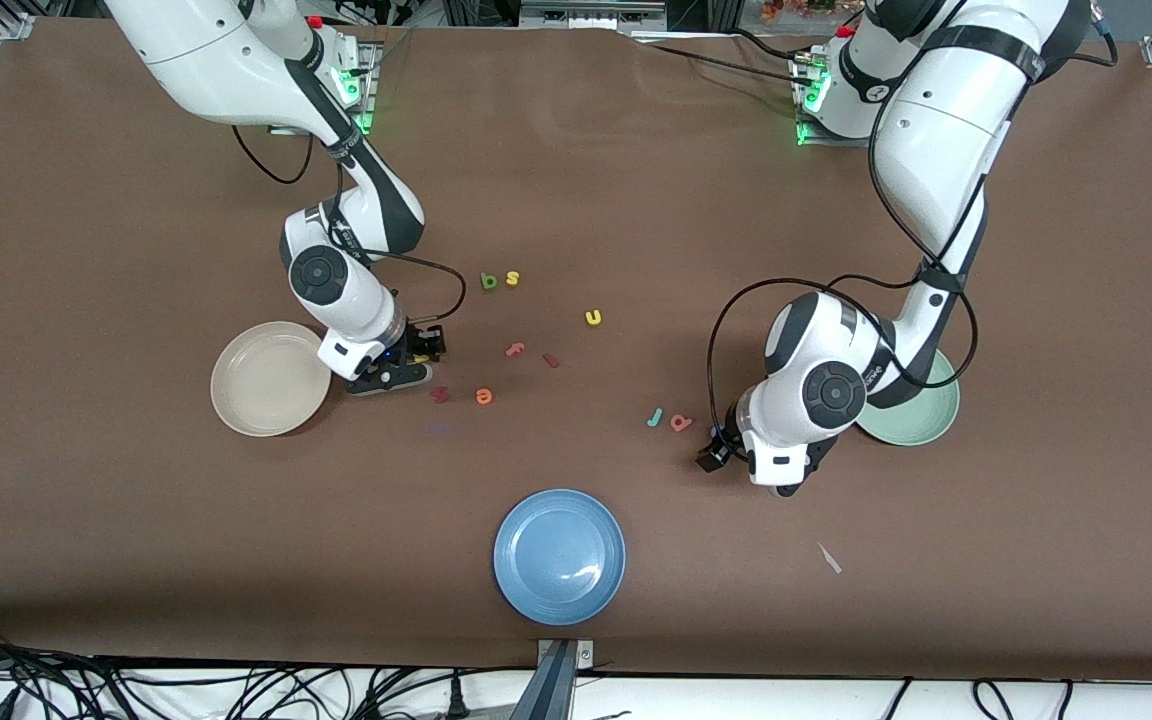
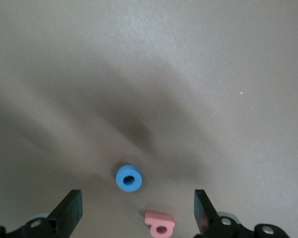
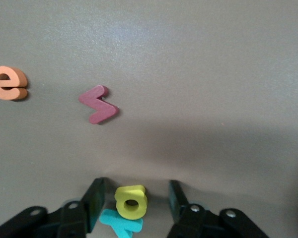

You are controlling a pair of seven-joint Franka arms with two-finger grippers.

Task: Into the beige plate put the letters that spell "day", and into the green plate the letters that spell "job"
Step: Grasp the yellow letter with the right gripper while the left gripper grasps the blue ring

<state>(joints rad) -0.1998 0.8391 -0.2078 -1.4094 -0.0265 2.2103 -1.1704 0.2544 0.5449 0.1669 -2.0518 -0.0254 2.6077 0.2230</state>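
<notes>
My right gripper [image 3: 135,191] is low over the table beside the beige plate [image 1: 271,378]. It is open, with the yellow bowl-and-stem letter [image 3: 131,202] between its fingers, a gap on each side. The teal "y" [image 3: 120,224] lies against that letter. The dark green letter [image 1: 488,281] lies nearer the robots' bases. My left gripper [image 2: 137,196] is wide open low over the blue "o" [image 2: 129,178] and the salmon-red letter [image 2: 159,223]. The teal "j" [image 1: 654,417] lies beside the salmon-red letter [image 1: 681,422]. The left arm partly covers the green plate [image 1: 926,420].
A dark red letter [image 3: 98,104] and an orange "e" [image 3: 8,83] lie just ahead of my right gripper. A yellow "s" [image 1: 512,278], a yellow "u" [image 1: 593,317], a pink "f" [image 1: 515,349] and another dark red letter [image 1: 550,360] lie mid-table. A blue plate [image 1: 559,556] sits nearest the front camera.
</notes>
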